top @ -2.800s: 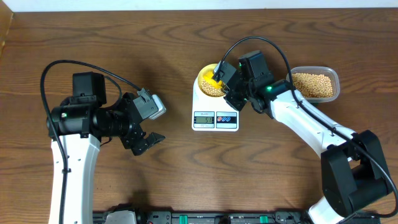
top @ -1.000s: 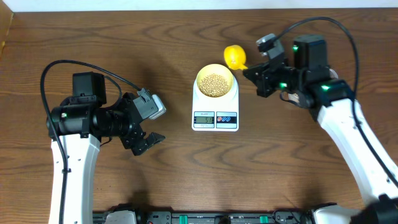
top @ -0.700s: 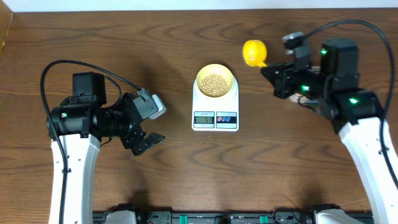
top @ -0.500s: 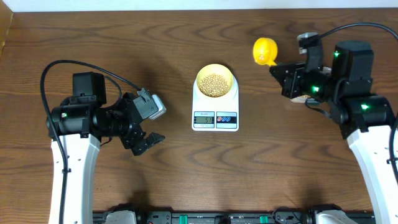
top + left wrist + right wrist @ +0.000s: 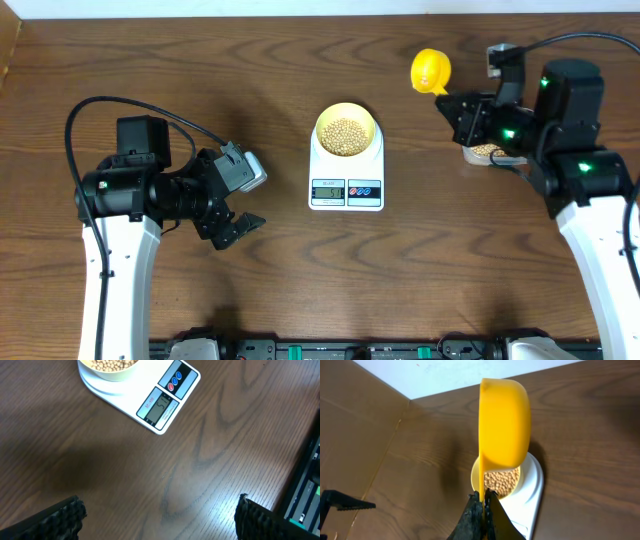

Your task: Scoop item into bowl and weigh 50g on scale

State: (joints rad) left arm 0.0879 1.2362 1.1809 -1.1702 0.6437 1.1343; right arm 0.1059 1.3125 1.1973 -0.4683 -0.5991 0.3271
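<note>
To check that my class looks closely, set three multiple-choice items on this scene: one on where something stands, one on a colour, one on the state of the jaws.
1. Where does the bowl stand?
A. On the scale
B. On the bare wood beside it
C. Inside a clear tub

2. What colour is the scoop?
A. White
B. Bright yellow
C. Blue

3. How do the left jaws stand?
A. Shut on the scoop
B. Shut on the bowl
C. Open, holding nothing

Answers:
1 A: the overhead view shows the bowl, filled with beans, on the scale's platform.
2 B: the scoop shows bright yellow in both the overhead and right wrist views, held in the right jaws.
3 C: the left wrist view shows them wide apart with nothing between.
</note>
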